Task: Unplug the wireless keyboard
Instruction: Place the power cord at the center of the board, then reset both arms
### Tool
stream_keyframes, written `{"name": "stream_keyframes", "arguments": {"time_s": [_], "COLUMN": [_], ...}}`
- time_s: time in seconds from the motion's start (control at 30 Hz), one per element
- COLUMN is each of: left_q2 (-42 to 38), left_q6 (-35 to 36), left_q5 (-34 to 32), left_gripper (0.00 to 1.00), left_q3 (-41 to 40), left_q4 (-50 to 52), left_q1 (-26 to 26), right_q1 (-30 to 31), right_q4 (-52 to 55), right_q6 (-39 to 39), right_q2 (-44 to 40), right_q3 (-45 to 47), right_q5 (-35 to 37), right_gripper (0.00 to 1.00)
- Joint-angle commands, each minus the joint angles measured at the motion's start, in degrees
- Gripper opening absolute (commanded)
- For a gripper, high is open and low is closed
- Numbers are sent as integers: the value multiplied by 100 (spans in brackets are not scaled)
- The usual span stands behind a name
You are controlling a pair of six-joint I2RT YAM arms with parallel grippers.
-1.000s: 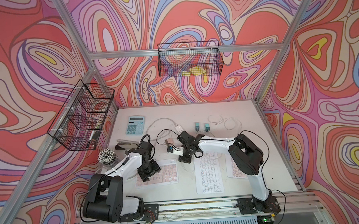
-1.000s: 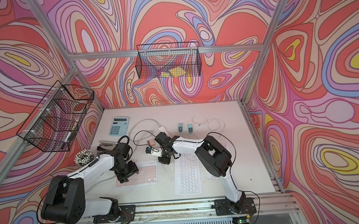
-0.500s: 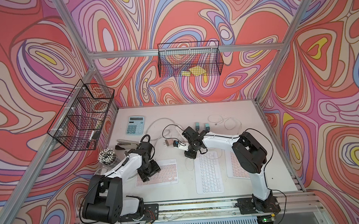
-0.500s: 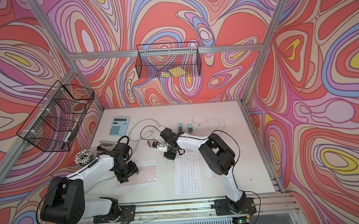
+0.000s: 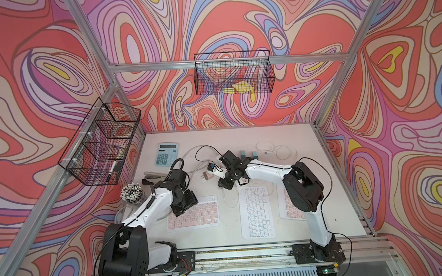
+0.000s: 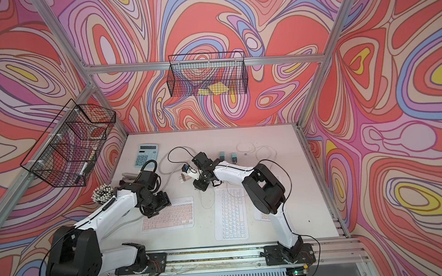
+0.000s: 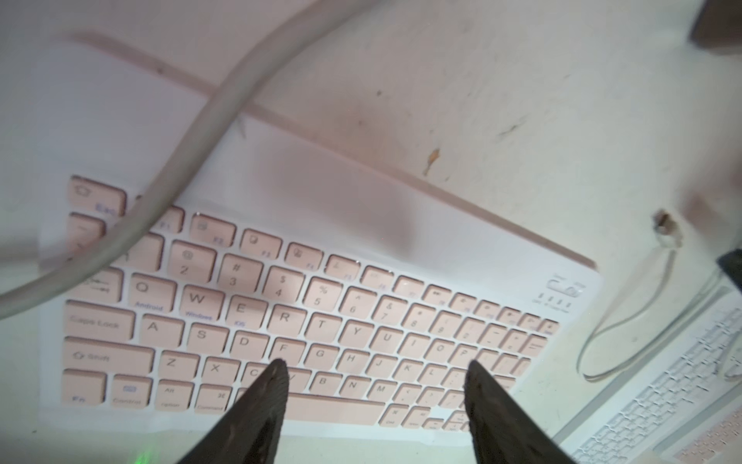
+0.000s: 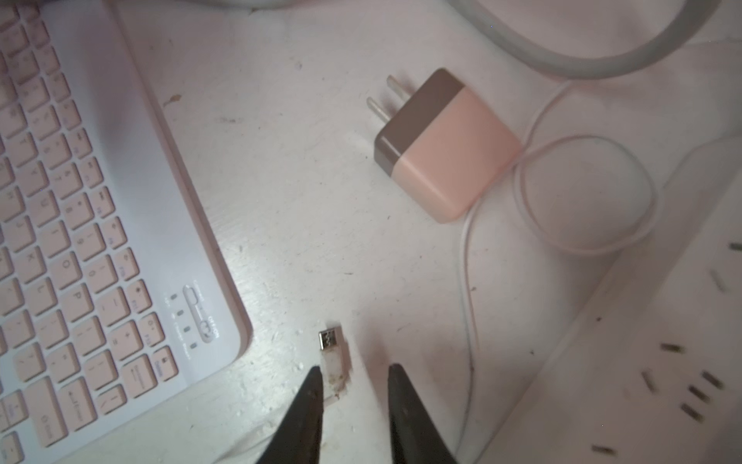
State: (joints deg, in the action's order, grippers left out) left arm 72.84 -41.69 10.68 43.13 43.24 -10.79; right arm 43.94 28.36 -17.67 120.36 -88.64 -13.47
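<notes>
One loose plug (image 8: 334, 357); pink keyboard (image 8: 100, 241) nearby

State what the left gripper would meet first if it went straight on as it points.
Probably the pink keyboard: the left gripper, jaws open and empty, points at its lower key rows. Its height above them is unclear.

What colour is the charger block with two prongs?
The square charger block is pale pink, greyish brown at the prongs; clearest in right wrist view.
</notes>
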Motion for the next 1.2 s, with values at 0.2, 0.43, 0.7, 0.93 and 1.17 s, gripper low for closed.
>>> {"name": "stream_keyframes", "arguments": {"time_s": [0.2,0.43,0.7,0.93,1.17], "left_q2": [-735,-565,66,-9,29], "left_q6": [926,2142,3347,3265,3361], "left_q5": [-489,-1227,-2552,-2356,-1775], "left_gripper": [89,99,99,98,94], "left_q3": [351,175,-386,-1536,-1679], "left_q4": [-1404,-3441,-5599,-7073,-6811], "left_q1": [33,33,50,892,1298], "right_q1": [-583,-1936,-3377,-3803,-3913], "right_q4": [-1138,-1563,-2176,-3112,-3837], "right_q6": [1265,2213,2636,2725,2803], "right_q2": [-1180,-1928,-3048,-3762,-3907], "right_q3": [436,1239,2578,3832,4431], "right_q5": [1177,1035,1347,2472,2972], "right_gripper": [46,66,98,98,98]}}
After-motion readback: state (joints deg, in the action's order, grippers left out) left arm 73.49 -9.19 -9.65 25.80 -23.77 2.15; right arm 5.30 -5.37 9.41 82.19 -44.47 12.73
